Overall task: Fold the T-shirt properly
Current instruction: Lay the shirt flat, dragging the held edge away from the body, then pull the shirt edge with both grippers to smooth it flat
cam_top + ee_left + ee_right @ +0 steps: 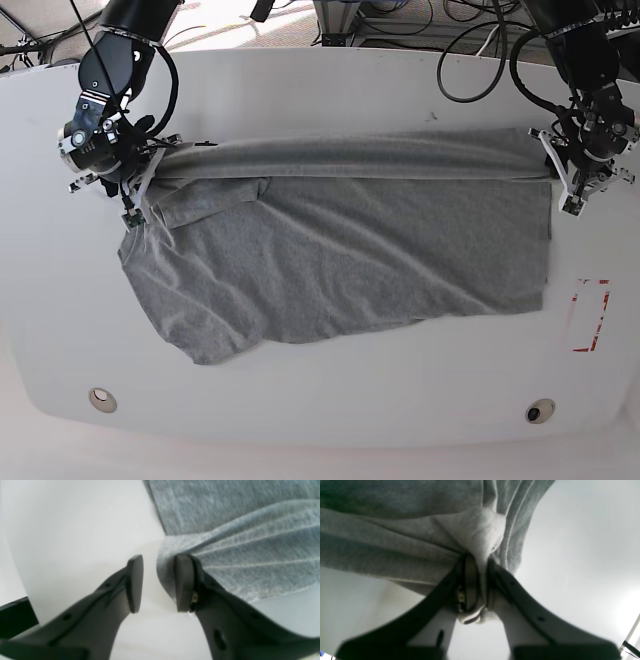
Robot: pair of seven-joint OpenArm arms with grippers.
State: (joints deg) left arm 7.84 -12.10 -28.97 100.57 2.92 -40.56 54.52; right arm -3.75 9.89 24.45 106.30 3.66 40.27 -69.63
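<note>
Broadly, the tabletop [320, 400] carries the T-shirt [340, 260] spread wide between the two arms, its far long edge already rolled over toward the near side in a straight band that runs from one end effector to the other. That band looks stretched taut, which I take to be why the arms sit at opposite ends of it: pulling apart keeps the fold line straight while the cloth is laid down. Nearer than the fold, the rest of the shirt lies flat but wrinkled, with a sleeve poking out just below the right end effector and the hem side sagging unevenly.

The right end effector [478, 587] is clamped on a bunched corner of the grey fabric; cloth is squeezed between its jaws and pleats fan outward from the pinch, so it holds its end of the fold.

The left end effector [158, 582] has its jaws parted with bare tabletop showing between them. The shirt's edge sits just against the inner side of one finger, not pinched between them, so I judge this corner released.
</note>
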